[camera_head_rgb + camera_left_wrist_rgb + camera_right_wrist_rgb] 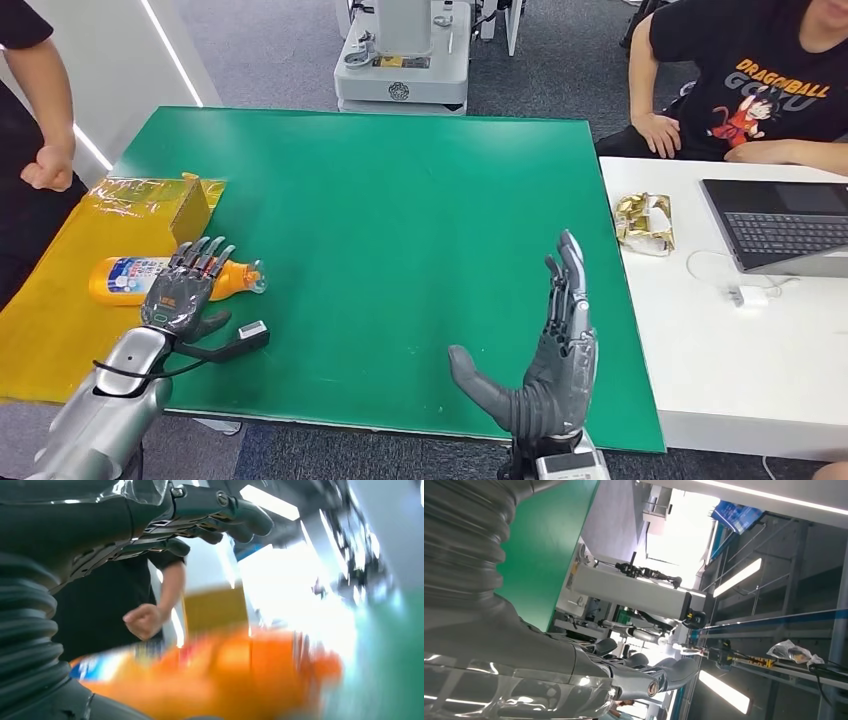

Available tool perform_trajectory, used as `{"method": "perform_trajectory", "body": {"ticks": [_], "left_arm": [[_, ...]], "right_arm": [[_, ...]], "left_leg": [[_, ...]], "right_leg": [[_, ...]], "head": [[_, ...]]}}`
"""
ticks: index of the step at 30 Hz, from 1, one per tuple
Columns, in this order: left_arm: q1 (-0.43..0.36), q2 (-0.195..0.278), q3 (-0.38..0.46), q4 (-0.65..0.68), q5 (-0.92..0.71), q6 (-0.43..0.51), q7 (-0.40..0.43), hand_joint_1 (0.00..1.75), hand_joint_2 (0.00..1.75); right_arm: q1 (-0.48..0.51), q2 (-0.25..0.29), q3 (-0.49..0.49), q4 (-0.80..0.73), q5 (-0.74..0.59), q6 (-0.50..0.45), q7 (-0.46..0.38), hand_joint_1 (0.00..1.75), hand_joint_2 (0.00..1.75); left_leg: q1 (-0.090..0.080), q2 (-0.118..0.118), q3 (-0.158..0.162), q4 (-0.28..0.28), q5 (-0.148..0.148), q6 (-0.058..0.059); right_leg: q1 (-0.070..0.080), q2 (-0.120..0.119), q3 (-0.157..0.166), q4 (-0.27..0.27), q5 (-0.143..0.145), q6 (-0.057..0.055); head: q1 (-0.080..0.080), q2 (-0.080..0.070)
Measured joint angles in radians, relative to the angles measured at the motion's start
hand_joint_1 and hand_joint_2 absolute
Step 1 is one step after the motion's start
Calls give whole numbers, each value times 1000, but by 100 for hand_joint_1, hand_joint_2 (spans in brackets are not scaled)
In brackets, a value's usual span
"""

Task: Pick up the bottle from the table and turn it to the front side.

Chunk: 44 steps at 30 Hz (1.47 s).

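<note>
Left hand (185, 290) at lower left of head frame — fingers spread over orange bottle (125, 277), whether gripping we cannot tell. Bottle lies on its side on yellow sheet (50, 330) at green table's (400, 220) left edge, cap toward table centre. In left wrist view we see bottle (215, 675) blurred, just beyond fingers (220, 510). Right hand (550, 350) at lower centre-right — open, fingers straight, holding nothing. Yellow box (160, 205) just above bottle; laptop (780, 225) at right.
</note>
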<state>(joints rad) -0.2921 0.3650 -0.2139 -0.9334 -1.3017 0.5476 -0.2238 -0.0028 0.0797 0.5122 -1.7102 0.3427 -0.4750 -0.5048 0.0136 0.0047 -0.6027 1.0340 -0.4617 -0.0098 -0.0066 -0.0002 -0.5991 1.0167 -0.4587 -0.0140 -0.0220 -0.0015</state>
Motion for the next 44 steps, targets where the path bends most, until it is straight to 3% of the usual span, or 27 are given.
{"method": "perform_trajectory", "body": {"ticks": [7,14,18,22,27,33,37,44], "left_arm": [[114,-29,81,-235,143,96,-131,0,175],[153,-87,91,-383,433,140,-306,0,175],[144,-167,82,-445,835,44,-416,0,175],[130,-265,17,-495,1238,-115,-438,0,175],[128,-377,-74,-540,1558,-223,-454,0,175],[133,-463,-140,-562,1662,-246,-458,0,175],[154,-511,-149,-569,1765,-322,-438,0,175],[179,-548,-155,-577,1757,-387,-438,0,175]], "right_arm": [[1,0,0,0,-13,6,-5,0,175],[1,0,1,2,-23,6,-17,0,175],[1,0,4,6,-24,-2,-29,0,175],[3,-1,7,16,-32,-12,-51,0,175],[5,-6,14,23,-43,-24,-62,0,175],[5,-11,23,26,-43,-35,-58,0,175],[4,-11,27,26,-35,-50,-36,0,175],[5,-11,29,26,-20,-73,-13,0,175]], "left_leg": [[0,0,0,0,0,0],[0,-1,0,0,0,0],[0,-2,0,0,0,0],[-1,-3,0,1,0,1],[-1,-2,-1,1,-1,1],[-1,-2,-1,1,-1,2],[-1,-2,-1,1,-1,2],[-1,-2,-1,1,-1,2]], "right_leg": [[0,0,0,0,0,0],[0,-1,0,0,0,0],[0,-3,0,-1,0,0],[0,-3,1,-1,0,1],[-1,-3,1,-2,0,1],[-1,-2,0,-2,0,1],[0,-2,0,-2,0,1],[0,-2,1,-2,0,1]], "head": [[0,0],[0,0],[0,0],[0,0],[0,0],[0,0],[0,0],[0,0]]}}
